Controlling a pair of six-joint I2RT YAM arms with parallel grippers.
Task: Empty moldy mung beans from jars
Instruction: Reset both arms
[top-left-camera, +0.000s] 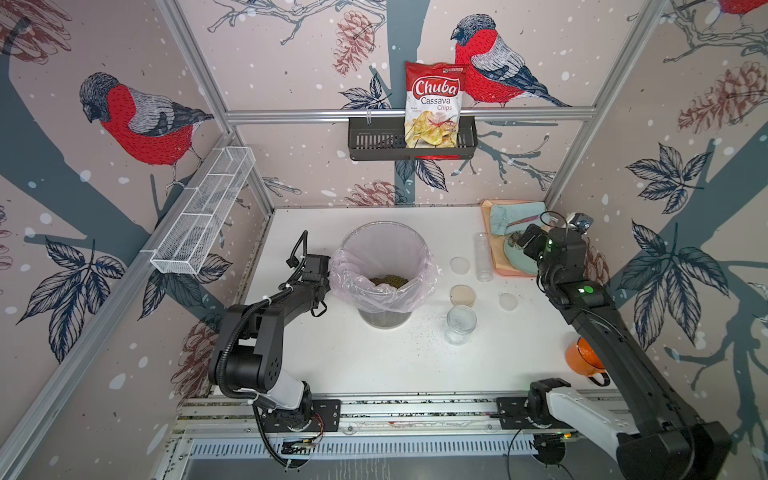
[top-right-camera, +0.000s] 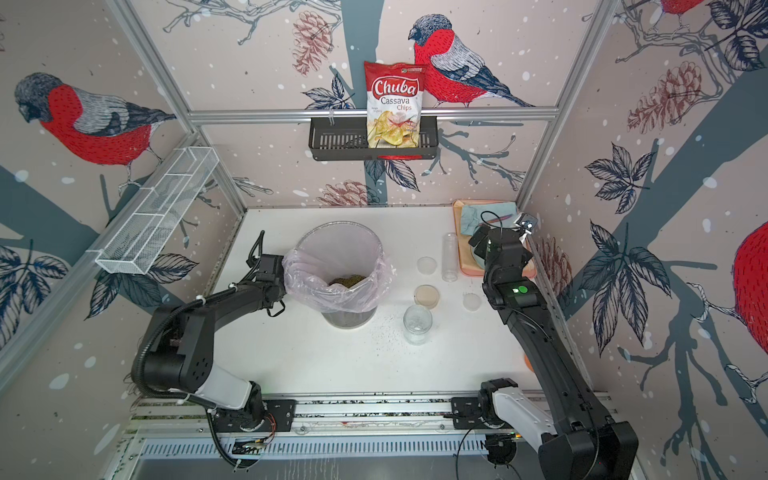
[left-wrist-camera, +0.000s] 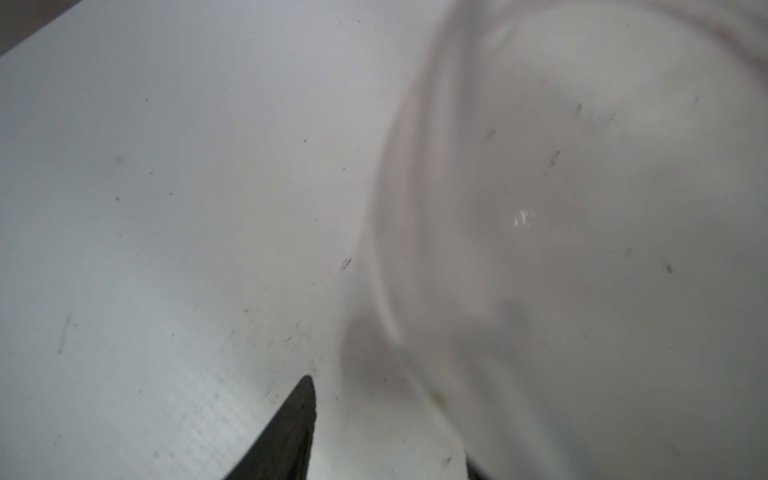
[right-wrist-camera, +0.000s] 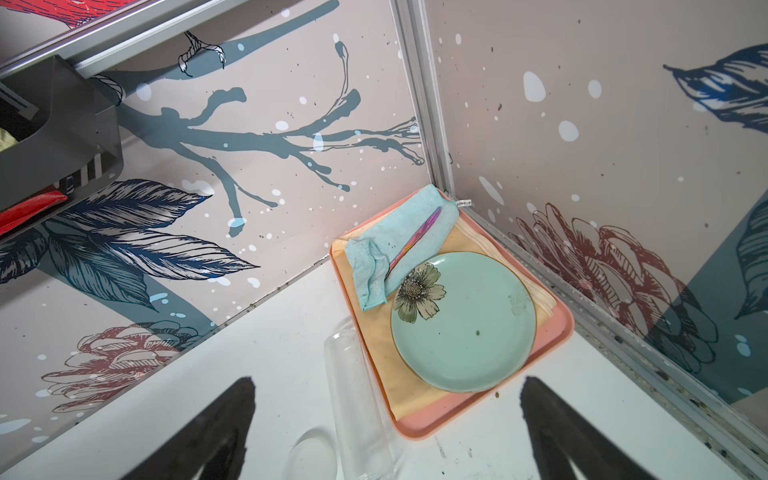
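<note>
Mung beans lie heaped inside the pink-lined bin. Two clear jars are empty and lidless on the table, a tall narrow tube lying on its side and a round-shouldered one. My right gripper hangs open high above the tray, nothing between its fingers. My left gripper is low at the bin's left side. Its wrist view shows a blurred clear rounded wall covering one finger. Whether that is a jar, and whether it is gripped, I cannot tell.
Two clear lids and a cream lid lie flat between the jars. A pink tray with a green plate and cloth fills the back right corner. An orange mug stands front right. Spilled grains dot the table.
</note>
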